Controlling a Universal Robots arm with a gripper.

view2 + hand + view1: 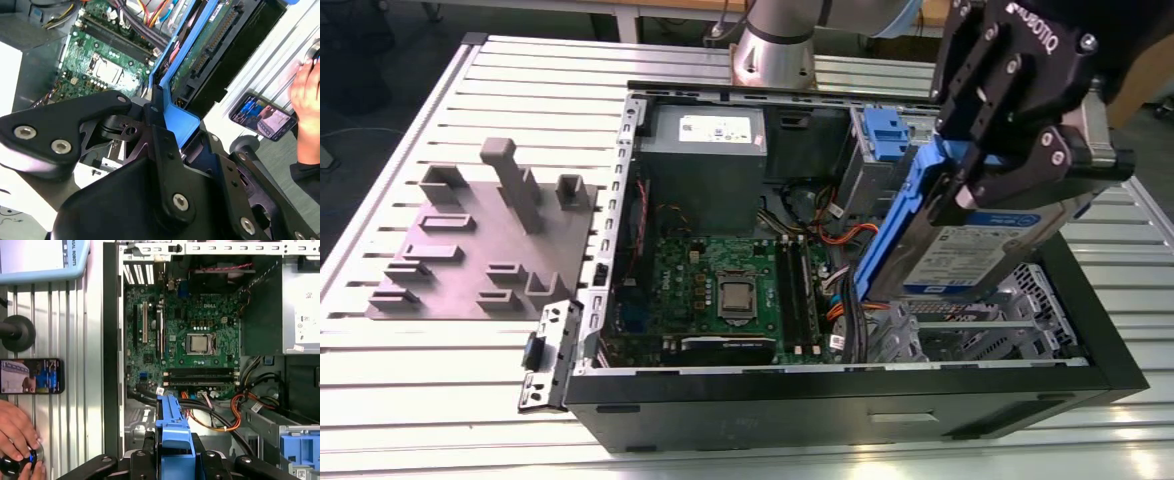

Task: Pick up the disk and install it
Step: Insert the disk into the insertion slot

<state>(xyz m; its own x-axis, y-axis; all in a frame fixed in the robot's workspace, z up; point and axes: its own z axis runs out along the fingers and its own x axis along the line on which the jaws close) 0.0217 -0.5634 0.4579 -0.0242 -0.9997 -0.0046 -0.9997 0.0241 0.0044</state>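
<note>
First wrist view, nearest us: the hand is closed on the disk. Its fingers clamp either side of the blue bracket, so the disk sits right between them and runs away from the hand toward the open computer case.

The exterior view gives us the same grip. The hand holds the disk clear of the counter, gripped near its upper end. The disk's long axis is steeply tilted, and its lower end points down at the metal drive cage in the case's corner on the exterior view's right. We judge the disk to hang just above that cage, not seated. Whether its lower edge touches the cage we cannot tell.

Beyond it lie the motherboard and, farther off, the grey power-supply box. We count one disk, one robot hand, one case and one cage.

Out on the counter stands one grey fixture plate. In the first wrist view there is also one phone, with a person's hand near it.
</note>
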